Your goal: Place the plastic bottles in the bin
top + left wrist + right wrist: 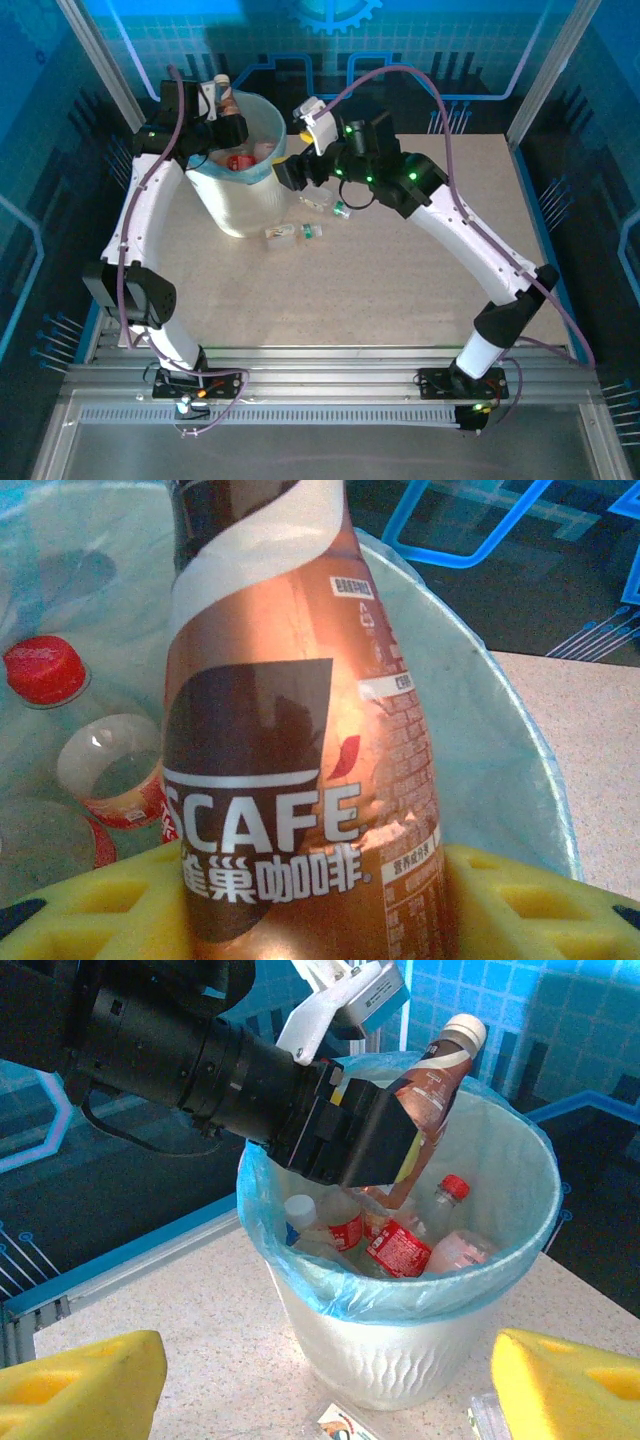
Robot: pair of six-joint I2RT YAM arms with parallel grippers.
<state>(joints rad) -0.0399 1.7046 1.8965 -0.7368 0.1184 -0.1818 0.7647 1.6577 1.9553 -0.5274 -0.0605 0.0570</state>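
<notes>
Left gripper [320,910] is letting go of the brown coffee bottle [290,730] tilted over the bin [400,1360]; release squarely above its mouth. Right gripper [320,1380], beside the bin, hangs open and empty.

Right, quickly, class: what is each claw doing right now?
Left claw: letting go of the brown coffee bottle, above the bin.
Right claw: open, holding nothing.

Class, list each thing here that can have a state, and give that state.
Coffee bottle: capped, tilted, being released above the bin.
Bin: upright, lined, holding several bottles.
Left gripper: letting go of the coffee bottle.
Right gripper: open, empty.
Loose bottles: lying on the table.
</notes>
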